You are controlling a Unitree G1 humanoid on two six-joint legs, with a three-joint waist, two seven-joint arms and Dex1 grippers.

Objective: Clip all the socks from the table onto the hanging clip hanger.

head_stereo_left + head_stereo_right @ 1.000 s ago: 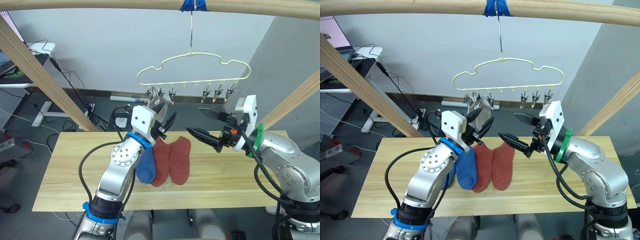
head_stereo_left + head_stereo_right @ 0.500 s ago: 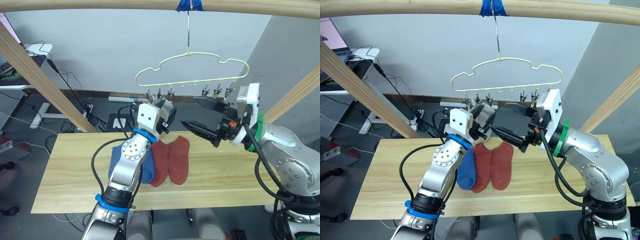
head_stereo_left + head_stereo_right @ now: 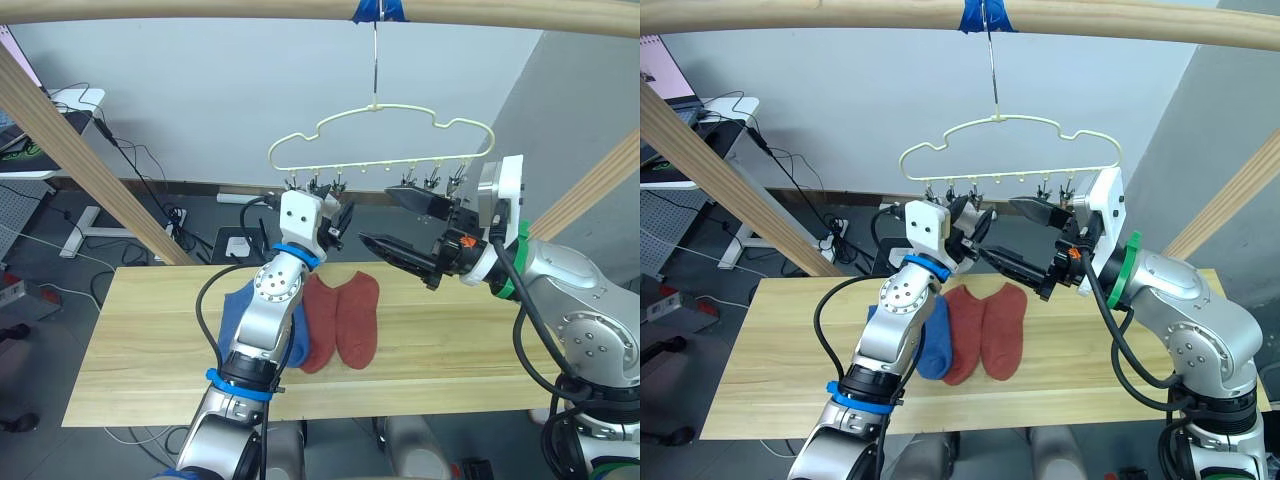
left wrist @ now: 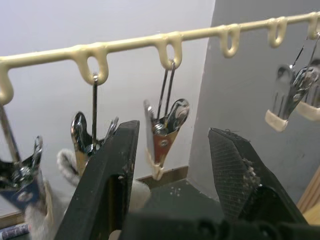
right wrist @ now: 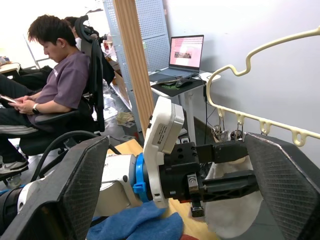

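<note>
The left arm (image 3: 262,320) covers most of the blue socks (image 3: 296,335); the grey sock (image 5: 235,210) is half hidden behind the left gripper (image 5: 235,167); the clip hanger (image 4: 165,42) runs off both edges

You saw two silver-grey metal arms with rounded joint housings and looping black cables. The left arm (image 3: 262,320) wore blue rings, the right arm (image 3: 570,310) a green ring. Each carried a white wrist block and black, tapered fingers (image 4: 107,185) with textured pads.

Seated person (image 5: 47,85) looking down; open laptop (image 5: 186,52) on desk behind.
</note>
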